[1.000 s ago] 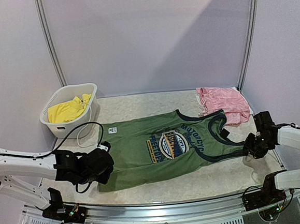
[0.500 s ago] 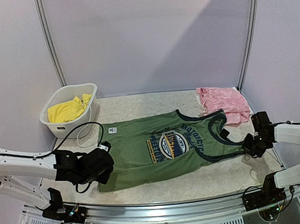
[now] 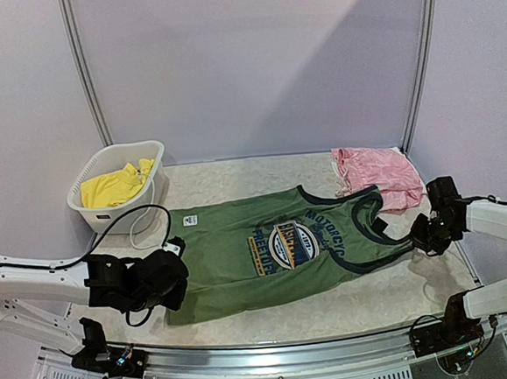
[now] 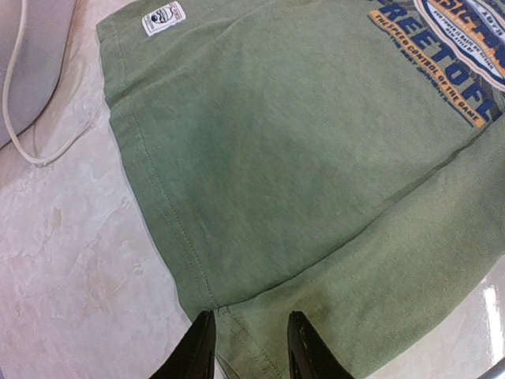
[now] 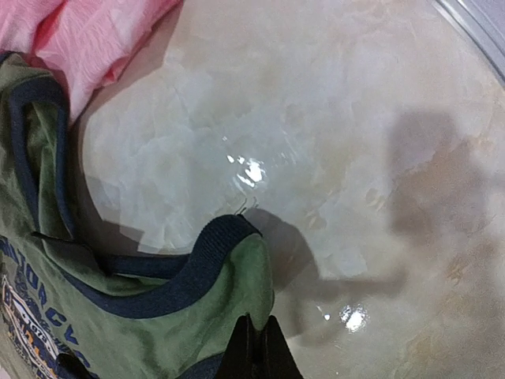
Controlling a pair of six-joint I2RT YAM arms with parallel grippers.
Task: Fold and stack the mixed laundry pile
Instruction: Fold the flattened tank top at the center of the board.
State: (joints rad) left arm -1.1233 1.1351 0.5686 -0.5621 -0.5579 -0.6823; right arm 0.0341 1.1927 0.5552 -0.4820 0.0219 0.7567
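The olive-green tank top (image 3: 242, 265) with its round blue-orange graphic lies spread flat across the middle of the table. My left gripper (image 4: 251, 324) hovers at the top's near-left hem corner (image 4: 209, 304); its fingers stand apart, the cloth lying under and between them. In the top view that gripper (image 3: 175, 285) sits at the same corner. My right gripper (image 5: 259, 324) is shut, pinching the green cloth of the navy-trimmed shoulder strap (image 5: 229, 260) at the top's right end (image 3: 414, 240). A pink garment (image 3: 377, 173) lies at the back right. Yellow shorts (image 3: 113, 187) lie in the basket.
A white slotted basket (image 3: 107, 220) stands at the back left, its wall showing in the left wrist view (image 4: 31, 55). A thin white cord (image 4: 24, 134) trails on the table beside it. The pink garment (image 5: 87, 31) lies close behind the strap. The table's right rail (image 5: 473, 31) is near.
My right gripper has closed on the shoulder strap and drawn it slightly back and up. The left arm has shifted a little, its fingers still apart over the hem corner.
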